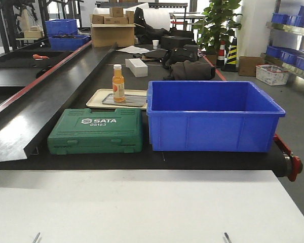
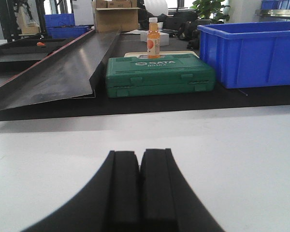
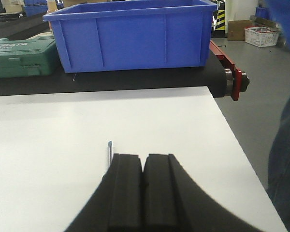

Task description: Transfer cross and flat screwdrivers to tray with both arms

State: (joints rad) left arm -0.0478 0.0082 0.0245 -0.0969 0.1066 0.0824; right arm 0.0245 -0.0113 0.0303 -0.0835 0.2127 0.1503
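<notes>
Two thin metal screwdriver tips poke into the front view at the bottom edge of the white table, one at the left (image 1: 36,237) and one at the right (image 1: 226,237); their handles are out of view. The beige tray (image 1: 97,98) sits on the black belt behind the green case. My left gripper (image 2: 139,153) is shut and empty, low over the white table. My right gripper (image 3: 143,156) is shut with nothing between its pads; a screwdriver tip (image 3: 109,151) lies on the table just left of its left finger, the rest hidden beneath it.
A green SATA tool case (image 1: 96,131) and a large blue bin (image 1: 213,117) stand on the belt ahead. An orange juice bottle (image 1: 118,83) stands on the tray. A sloped black chute (image 1: 40,101) runs along the left. The table's right edge (image 3: 241,150) drops to the floor.
</notes>
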